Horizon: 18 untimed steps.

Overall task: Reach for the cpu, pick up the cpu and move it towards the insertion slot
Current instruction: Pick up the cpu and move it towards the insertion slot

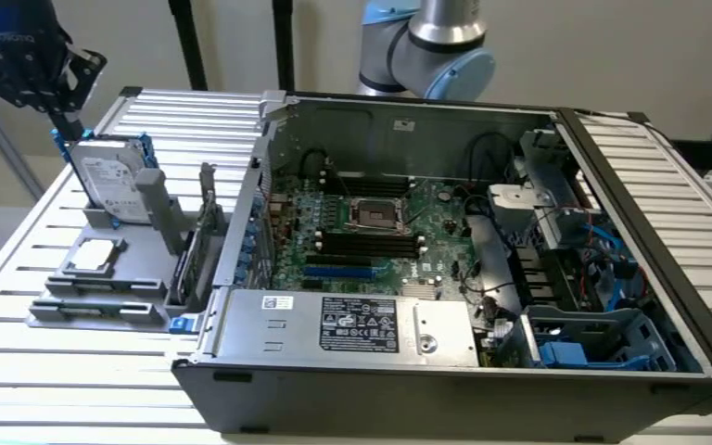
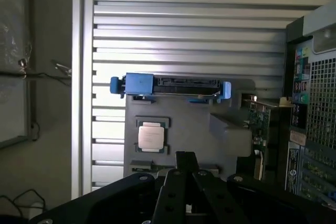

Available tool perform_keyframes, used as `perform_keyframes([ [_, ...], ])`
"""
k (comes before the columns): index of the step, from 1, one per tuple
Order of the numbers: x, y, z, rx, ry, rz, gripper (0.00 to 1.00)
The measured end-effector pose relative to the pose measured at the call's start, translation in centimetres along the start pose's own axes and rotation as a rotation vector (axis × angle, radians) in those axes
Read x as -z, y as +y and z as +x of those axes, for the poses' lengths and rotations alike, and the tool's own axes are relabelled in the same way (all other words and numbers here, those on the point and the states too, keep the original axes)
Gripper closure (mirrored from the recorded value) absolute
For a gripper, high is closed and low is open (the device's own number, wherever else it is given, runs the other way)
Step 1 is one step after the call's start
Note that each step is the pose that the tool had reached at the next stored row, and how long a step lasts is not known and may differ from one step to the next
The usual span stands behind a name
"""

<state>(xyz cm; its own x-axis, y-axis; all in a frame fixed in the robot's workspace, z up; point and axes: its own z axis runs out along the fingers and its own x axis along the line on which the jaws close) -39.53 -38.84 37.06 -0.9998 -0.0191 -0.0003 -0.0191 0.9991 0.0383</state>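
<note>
**Exterior view.** The gripper (image 1: 68, 130) hangs at the 10 o'clock corner of the scene, above the upright hard drive (image 1: 115, 184). It holds nothing, and its fingers look pressed together, though the dark finger outline makes this uncertain. The cpu (image 1: 94, 255) lies flat in the grey fixture (image 1: 96, 306), at roughly 6 o'clock from the gripper and well apart from it. The insertion slot (image 1: 375, 215) sits on the board inside the open case (image 1: 455, 389), at about 3 o'clock from the cpu. The case wall stands between the two.

**Wrist view.** The gripper (image 2: 186, 157) points down over the fixture (image 2: 194, 124), with the cpu (image 2: 150, 136) seated in its recess near the fingertips but off their line. The hard drive (image 2: 168, 85) lies just beyond it.

**Hazards.**
- A descent on this line would probably strike the fixture or the drive rather than the chip.
- Fingers not spread first would press on the chip's top.
- A thin edge grip may slip.
- A low carry could hit the case wall.
</note>
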Motion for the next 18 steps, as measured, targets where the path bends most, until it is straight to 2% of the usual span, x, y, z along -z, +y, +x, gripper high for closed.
perform_keyframes([
  [5, -0.43, -0.27, 2.3, 0.0, 0.0001, 0.0008, 0.89],
  [9, -0.79, -0.31, 4.1, 0.0, 0.0, 0.0037, 0.89],
  [16, -0.83, -0.33, 4.3, 0.0, 0.0, 0.0048, 0.88],
  [18, -0.83, -0.33, 4.3, 0.0, 0.0, 0.0047, 0.76],
])
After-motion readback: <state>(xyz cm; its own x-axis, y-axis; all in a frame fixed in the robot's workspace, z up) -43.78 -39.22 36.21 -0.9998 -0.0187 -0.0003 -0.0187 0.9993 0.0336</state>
